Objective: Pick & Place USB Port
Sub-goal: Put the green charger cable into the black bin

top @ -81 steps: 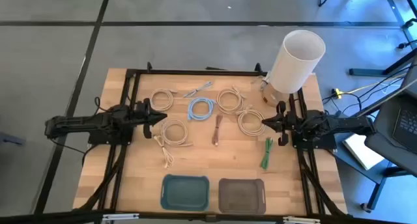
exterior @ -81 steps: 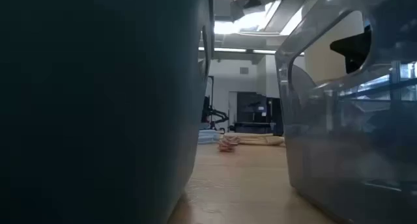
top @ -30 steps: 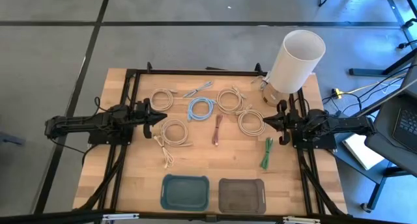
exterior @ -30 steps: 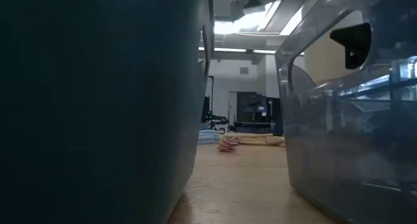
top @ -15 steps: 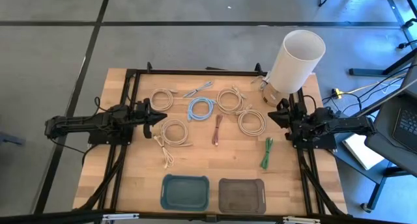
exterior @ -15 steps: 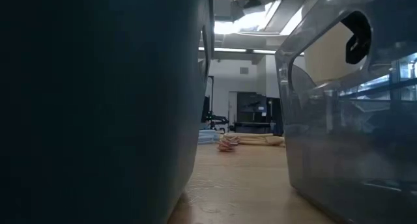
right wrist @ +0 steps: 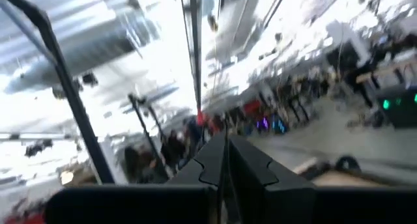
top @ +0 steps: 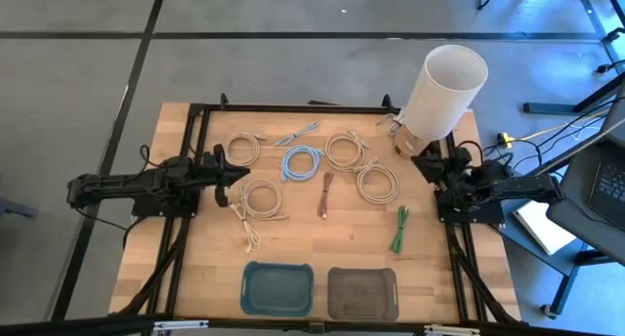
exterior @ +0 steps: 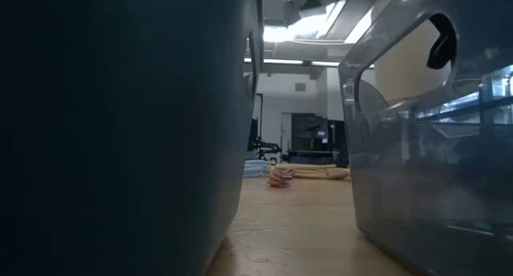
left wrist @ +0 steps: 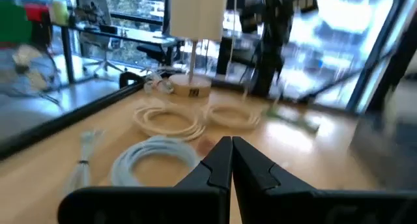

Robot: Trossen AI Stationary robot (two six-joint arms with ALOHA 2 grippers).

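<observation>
Nearest the camera edge of the table [top: 146, 248] sit a teal bin [top: 278, 288] and a grey bin [top: 362, 293], both with nothing visible inside. Beyond them lie a green cable [top: 400, 229], a brown cable [top: 326, 194], beige coils and a blue coiled cable [top: 302, 162]. Which of these carries the USB port cannot be told. The left gripper [top: 237, 174] is moving with fingers pressed together, holding nothing. The right gripper [top: 422, 163], also closed and empty, is near the white cylinder [top: 442, 91]. A swing there could knock the cylinder, and closed fingers would snag a coil instead of grasping it.
</observation>
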